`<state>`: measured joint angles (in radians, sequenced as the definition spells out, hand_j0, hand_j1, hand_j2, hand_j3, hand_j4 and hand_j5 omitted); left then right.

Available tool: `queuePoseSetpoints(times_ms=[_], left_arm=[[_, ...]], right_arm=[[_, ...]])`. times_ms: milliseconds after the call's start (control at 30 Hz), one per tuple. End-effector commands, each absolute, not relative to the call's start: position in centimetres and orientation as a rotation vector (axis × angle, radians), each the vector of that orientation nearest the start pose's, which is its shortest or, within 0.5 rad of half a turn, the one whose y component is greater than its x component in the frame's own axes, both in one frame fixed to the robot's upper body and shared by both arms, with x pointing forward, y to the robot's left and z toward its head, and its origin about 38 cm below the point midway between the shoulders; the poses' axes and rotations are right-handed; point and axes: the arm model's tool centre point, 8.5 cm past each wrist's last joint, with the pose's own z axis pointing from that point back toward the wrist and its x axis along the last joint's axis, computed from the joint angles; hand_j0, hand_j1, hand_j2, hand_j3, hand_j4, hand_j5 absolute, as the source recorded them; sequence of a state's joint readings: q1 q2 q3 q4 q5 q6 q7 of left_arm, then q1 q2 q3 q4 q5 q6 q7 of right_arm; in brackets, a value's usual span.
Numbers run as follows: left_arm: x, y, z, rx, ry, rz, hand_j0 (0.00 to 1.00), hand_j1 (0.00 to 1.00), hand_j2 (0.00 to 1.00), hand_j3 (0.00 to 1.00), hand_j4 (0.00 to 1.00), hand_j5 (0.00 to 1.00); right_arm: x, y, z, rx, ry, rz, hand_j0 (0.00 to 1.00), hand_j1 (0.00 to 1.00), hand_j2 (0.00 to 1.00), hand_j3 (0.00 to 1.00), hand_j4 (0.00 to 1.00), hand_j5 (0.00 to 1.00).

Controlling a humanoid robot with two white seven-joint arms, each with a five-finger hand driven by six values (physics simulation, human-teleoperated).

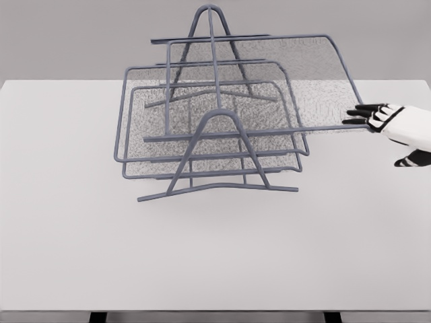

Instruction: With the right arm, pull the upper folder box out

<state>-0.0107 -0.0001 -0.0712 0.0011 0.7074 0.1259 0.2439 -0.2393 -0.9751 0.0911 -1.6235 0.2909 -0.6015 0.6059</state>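
One right robot hand (369, 116) hooked fingers on upper folder box (269, 84) right rim, tray jutting right of rack (215, 155) on worktop (67, 222). Best pull: straight right, level.

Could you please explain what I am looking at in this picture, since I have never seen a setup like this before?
This is a simulator's render, seen from a camera on a humanoid robot's head, looking down at a white table. On it stands a grey wire rack with mesh trays stacked in tiers. The upper tray sticks out to the right. The robot's right hand, white with black fingers, comes in from the right, its fingertips at that tray's front corner. Whether it grips the rim is unclear. The left arm is not visible.
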Motion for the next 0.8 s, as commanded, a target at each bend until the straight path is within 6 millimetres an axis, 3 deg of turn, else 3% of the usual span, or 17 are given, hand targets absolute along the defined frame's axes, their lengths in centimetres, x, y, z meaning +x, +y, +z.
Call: queuePoseSetpoints(times_ms=[0, 100, 333, 433, 567, 633, 667, 767], left_arm=[[-1.7, 28.0, -25.8, 0.277, 0.162, 0.625, 1.00, 1.00, 1.00, 1.00, 1.00, 1.00], [-1.7, 28.0, -25.8, 0.277, 0.162, 0.625, 1.00, 1.00, 1.00, 1.00, 1.00, 1.00], [-1.7, 28.0, -25.8, 0.277, 0.162, 0.625, 1.00, 1.00, 1.00, 1.00, 1.00, 1.00], [-1.7, 28.0, -25.8, 0.277, 0.162, 0.627, 1.00, 1.00, 1.00, 1.00, 1.00, 1.00], [-1.7, 28.0, -25.8, 0.277, 0.162, 0.625, 1.00, 1.00, 1.00, 1.00, 1.00, 1.00], [-1.7, 28.0, -25.8, 0.277, 0.162, 0.625, 1.00, 1.00, 1.00, 1.00, 1.00, 1.00], [-1.7, 28.0, -25.8, 0.277, 0.162, 0.625, 1.00, 1.00, 1.00, 1.00, 1.00, 1.00], [-1.7, 28.0, -25.8, 0.277, 0.162, 0.625, 1.00, 1.00, 1.00, 1.00, 1.00, 1.00]], right_arm=[[37.5, -41.1, 26.6, -0.600, -1.368, 1.911, 1.00, 1.00, 1.00, 1.00, 1.00, 1.00], [37.5, -41.9, 26.6, -0.607, -1.346, 1.901, 1.00, 1.00, 1.00, 1.00, 1.00, 1.00], [37.8, -46.7, 25.1, -0.615, -1.253, 1.773, 1.00, 1.00, 1.00, 1.00, 1.00, 1.00], [35.9, -49.8, 25.2, -0.646, -1.220, 1.691, 1.00, 1.00, 1.00, 1.00, 1.00, 1.00], [35.7, -50.9, 25.2, -0.649, -1.217, 1.651, 1.00, 1.00, 1.00, 1.00, 1.00, 1.00], [36.0, -48.5, 27.9, -0.589, -1.421, 1.604, 1.00, 1.00, 1.00, 1.00, 1.00, 1.00], [36.0, -47.8, 30.6, -0.572, -1.522, 1.583, 1.00, 1.00, 1.00, 1.00, 1.00, 1.00], [34.5, -43.8, 39.3, -0.584, -1.665, 1.742, 1.00, 1.00, 1.00, 1.00, 1.00, 1.00]])
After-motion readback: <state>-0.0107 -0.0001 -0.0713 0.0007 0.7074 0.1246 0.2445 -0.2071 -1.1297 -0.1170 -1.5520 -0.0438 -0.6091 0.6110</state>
